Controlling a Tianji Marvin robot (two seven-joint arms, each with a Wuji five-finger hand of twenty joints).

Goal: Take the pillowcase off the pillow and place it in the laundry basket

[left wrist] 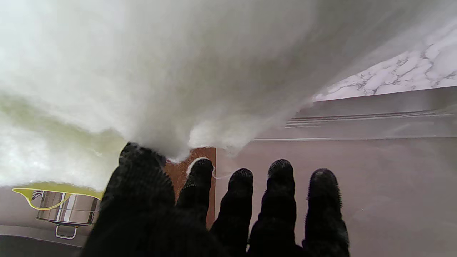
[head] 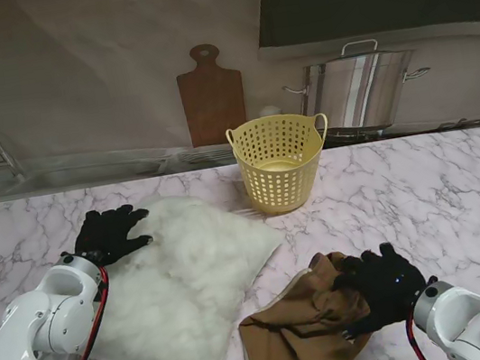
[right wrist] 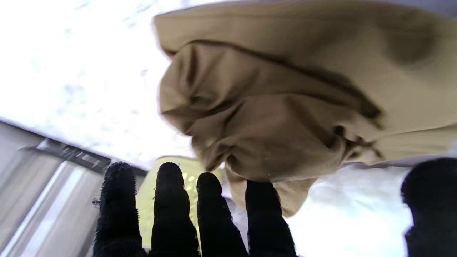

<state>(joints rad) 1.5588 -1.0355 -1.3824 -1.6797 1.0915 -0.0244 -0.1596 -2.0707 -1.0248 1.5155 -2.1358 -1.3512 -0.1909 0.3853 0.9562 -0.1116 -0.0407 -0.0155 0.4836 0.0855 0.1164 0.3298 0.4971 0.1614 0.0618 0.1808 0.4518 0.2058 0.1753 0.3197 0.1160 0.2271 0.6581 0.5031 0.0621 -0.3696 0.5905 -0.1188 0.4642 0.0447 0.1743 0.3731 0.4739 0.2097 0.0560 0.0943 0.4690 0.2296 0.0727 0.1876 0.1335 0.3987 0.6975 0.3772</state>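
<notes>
The black-gloved fingers of the right hand are seen spread over a bunched fold of the brown pillowcase, at the near right of the marble surface. In the right wrist view the fingertips lie against the cloth with the thumb held apart, so the fabric is not gripped but only touched or pressed. The fingers of the left hand are held open and apart at the far left edge of the white pillow, which appears to be at most touched rather than grasped. The pillow is shown bare and fluffy at the near left, while the pillowcase lies crumpled just beside its near right edge, seemingly fully off it. The first part of the task is therefore judged done. The yellow laundry basket stands upright at the far centre, well apart from the pillowcase, and nothing can be made out inside it. What is judged left is for the pillowcase to be gathered, lifted, carried to the basket and dropped in.
</notes>
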